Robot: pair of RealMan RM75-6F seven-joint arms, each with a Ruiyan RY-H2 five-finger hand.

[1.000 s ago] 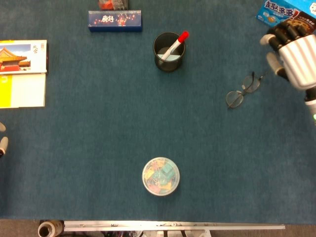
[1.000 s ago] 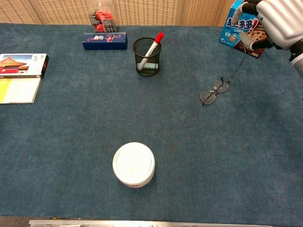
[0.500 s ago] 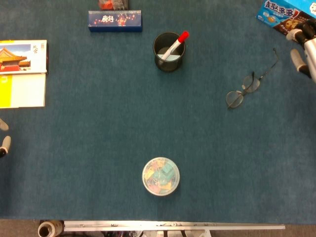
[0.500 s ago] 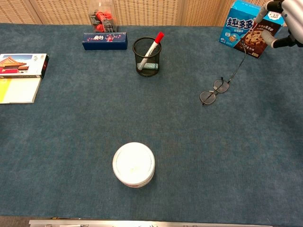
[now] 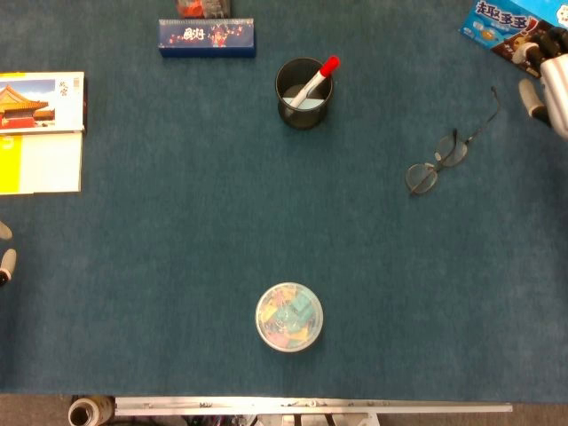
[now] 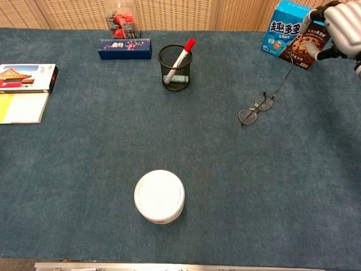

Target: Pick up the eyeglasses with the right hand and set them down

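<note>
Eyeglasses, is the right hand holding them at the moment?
No, the eyeglasses lie on the table, apart from the right hand.

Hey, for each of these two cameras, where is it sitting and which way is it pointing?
Head view: sits high above the table, looking almost straight down; the right hand shows at the right edge, fingertips of the left hand at the left edge.
Chest view: sits lower at the table's near edge, looking forward and down to the back wall; only the right hand shows, top right.
Both share the eyeglasses, pen holder, round container and cookie box.
</note>
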